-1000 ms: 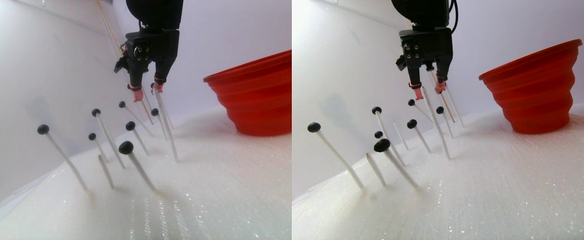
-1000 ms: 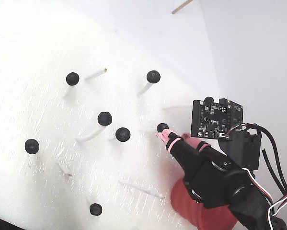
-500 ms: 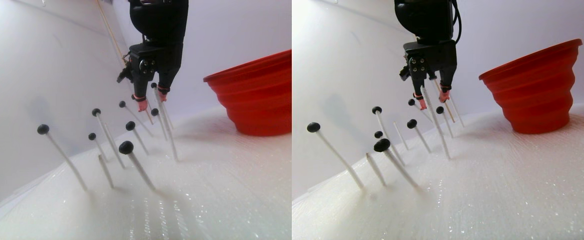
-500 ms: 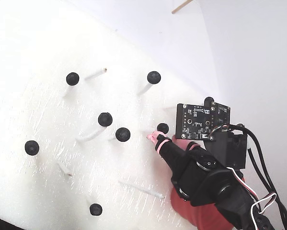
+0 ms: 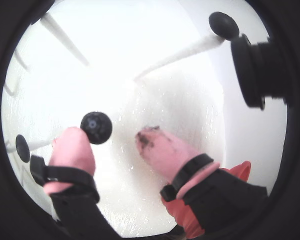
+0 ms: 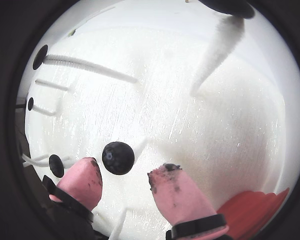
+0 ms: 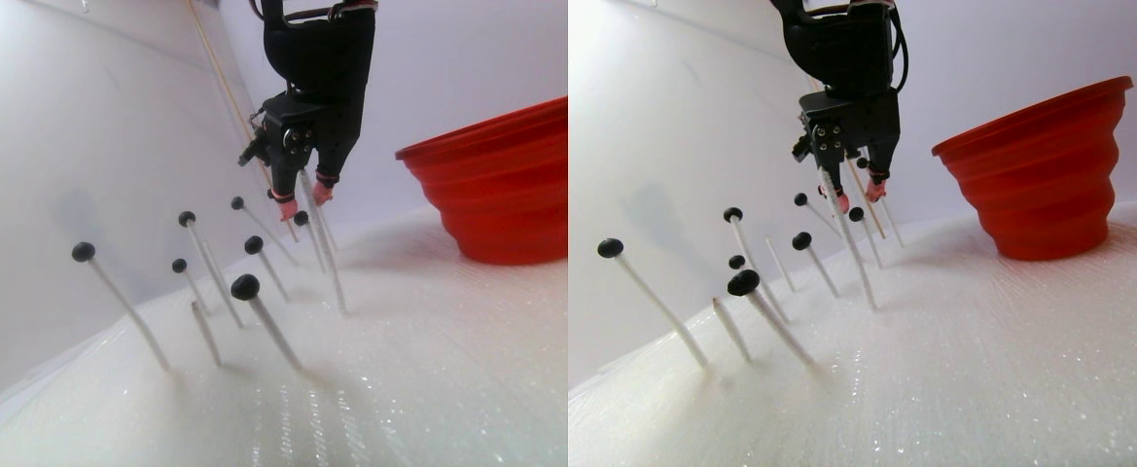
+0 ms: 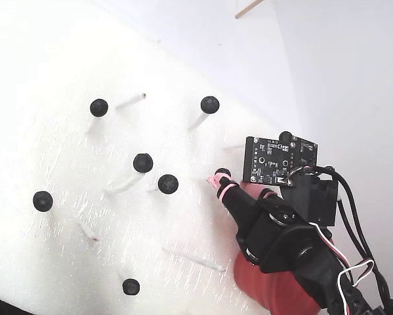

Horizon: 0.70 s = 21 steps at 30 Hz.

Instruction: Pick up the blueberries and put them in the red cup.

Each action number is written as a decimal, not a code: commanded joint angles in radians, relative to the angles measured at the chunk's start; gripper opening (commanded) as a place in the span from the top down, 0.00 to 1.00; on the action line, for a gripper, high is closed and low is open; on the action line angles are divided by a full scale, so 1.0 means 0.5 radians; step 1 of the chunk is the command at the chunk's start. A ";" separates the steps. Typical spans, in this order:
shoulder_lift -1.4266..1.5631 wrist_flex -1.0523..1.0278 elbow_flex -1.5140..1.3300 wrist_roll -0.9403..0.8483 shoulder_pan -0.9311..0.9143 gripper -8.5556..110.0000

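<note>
**A:** Where is the gripper point(image 6: 124, 180) at this moment?

**B:** It is low over the white foam board point(image 8: 65, 262), among the thin white sticks point(image 7: 266, 326). In both wrist views its two pink fingertips point(image 5: 72, 145) stand apart, with a gap between them. One blueberry point(image 6: 118, 157) sits in this gap, just beside the left fingertip as a wrist view shows it. I cannot tell if the tip touches it. The right fingertip point(image 6: 177, 192) is clearly apart from the berry and has dark marks on its end.

**A:** So the jaws are not closed on it?

**B:** No, they are parted and hold nothing.

**A:** And the other blueberries?

**B:** They sit on the tops of the sticks, which lean out of the foam. In the fixed view I count several, for example one at the far left point(image 8: 42, 201) and one near the bottom point(image 8: 130, 287).

**A:** Where is the red cup point(image 7: 500, 190)?

**B:** It stands on the foam, to the right of the gripper in the stereo pair view, well apart from the sticks. In the fixed view the arm covers most of it.
</note>
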<state>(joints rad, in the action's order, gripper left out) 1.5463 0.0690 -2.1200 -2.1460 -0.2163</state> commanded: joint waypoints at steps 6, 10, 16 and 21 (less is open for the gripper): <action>0.021 0.095 0.101 0.021 0.058 0.77; 0.003 0.104 0.117 0.034 0.074 0.77; -0.040 0.129 0.135 0.058 0.089 0.77; -0.101 0.172 0.160 0.071 0.092 0.77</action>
<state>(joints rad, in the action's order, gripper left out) 1.4818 0.1289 -2.1200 -2.1215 -0.2163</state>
